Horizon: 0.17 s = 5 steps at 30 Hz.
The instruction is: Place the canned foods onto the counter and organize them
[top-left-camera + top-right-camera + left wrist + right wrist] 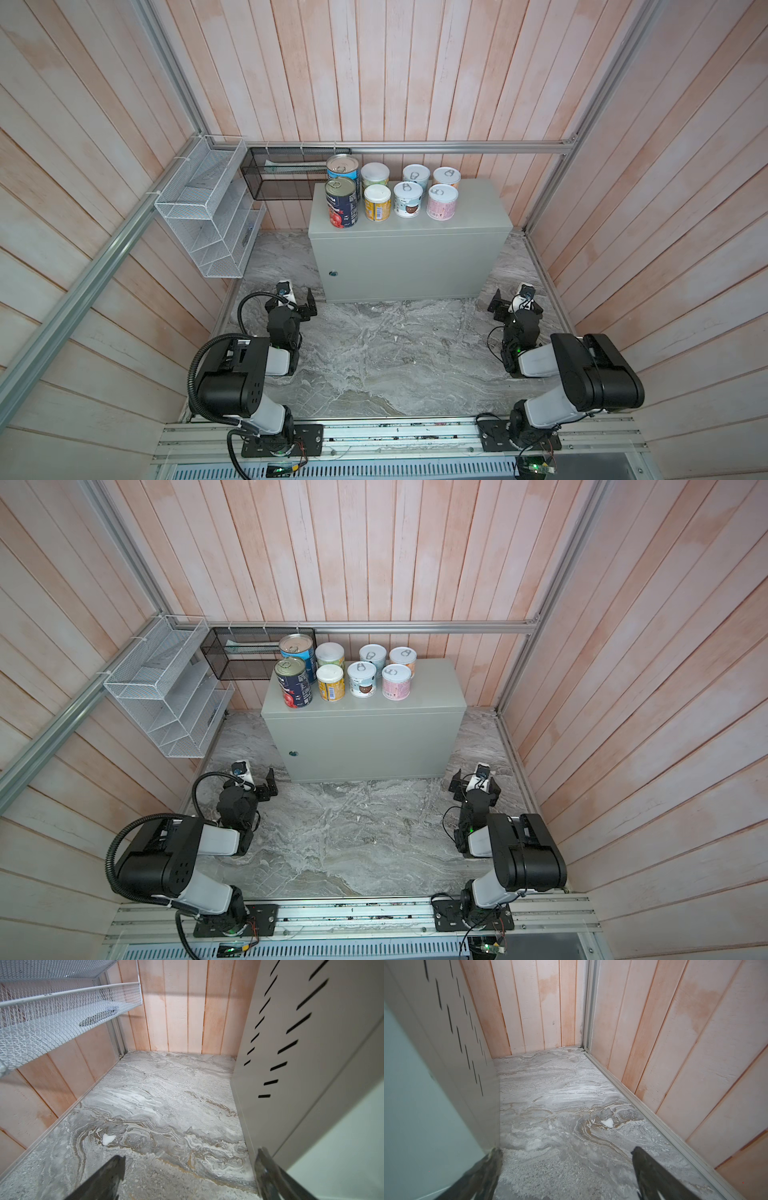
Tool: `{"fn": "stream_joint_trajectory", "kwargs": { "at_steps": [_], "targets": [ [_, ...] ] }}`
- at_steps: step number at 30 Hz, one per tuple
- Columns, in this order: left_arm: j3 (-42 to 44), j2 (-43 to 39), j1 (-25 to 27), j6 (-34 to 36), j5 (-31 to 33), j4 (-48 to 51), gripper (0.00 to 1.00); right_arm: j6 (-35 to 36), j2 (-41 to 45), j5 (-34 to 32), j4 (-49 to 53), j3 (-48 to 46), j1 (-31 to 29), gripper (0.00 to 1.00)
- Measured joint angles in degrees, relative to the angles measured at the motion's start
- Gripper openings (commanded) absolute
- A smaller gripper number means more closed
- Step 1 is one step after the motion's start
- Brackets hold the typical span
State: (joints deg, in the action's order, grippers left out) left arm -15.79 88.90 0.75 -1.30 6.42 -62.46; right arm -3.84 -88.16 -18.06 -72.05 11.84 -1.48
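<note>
Worktop (478, 208): a light-grey metal box with a flat top and a small round lock (333, 273) on its front. It stands on the marble-patterned surface (374, 353) near the plank back wall.

Cans: eight counted, all upright on the worktop and grouped toward its left end in two rows of four.
- Front row, left to right: navy tomato can (341, 202), yellow can with white lid (377, 202), pale pull-tab can (408, 199), pink pull-tab can (442, 202).
- Back row, left to right: light blue can (343, 168), green can with white lid (375, 173), second pale pull-tab can (416, 174), pull-tab can with an orange side (447, 176).
- The two tall cans stand at the worktop's left edge, and neighbours are close together or touching. Both top views show the same layout.

Left end effector (191, 1155): jaws spread wide with nothing between them. It sits low over the marble-patterned surface, just beside the worktop's front left corner. In the left wrist view one finger lies close to that corner; contact cannot be determined.

Right end effector (566, 1150): jaws spread wide and empty. It sits low by the worktop's front right corner, and one finger overlaps the corner edge in the right wrist view; contact cannot be determined.

Both arms are folded back, well apart from the cans.

Fixtures: a white mesh basket (208, 216) on the left wall and a black mesh basket (282, 174) on the back rail, just beside the tall cans.
</note>
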Motion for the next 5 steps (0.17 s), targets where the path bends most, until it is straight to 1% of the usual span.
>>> {"fn": "stream_joint_trajectory", "kwargs": {
  "at_steps": [5],
  "targets": [
    [0.0, 0.0, 0.0, 0.0, 0.0, 0.0, 1.00, 0.0, 0.0, 0.0, 0.0, 0.0, 0.0, 0.98]
  ]
}}
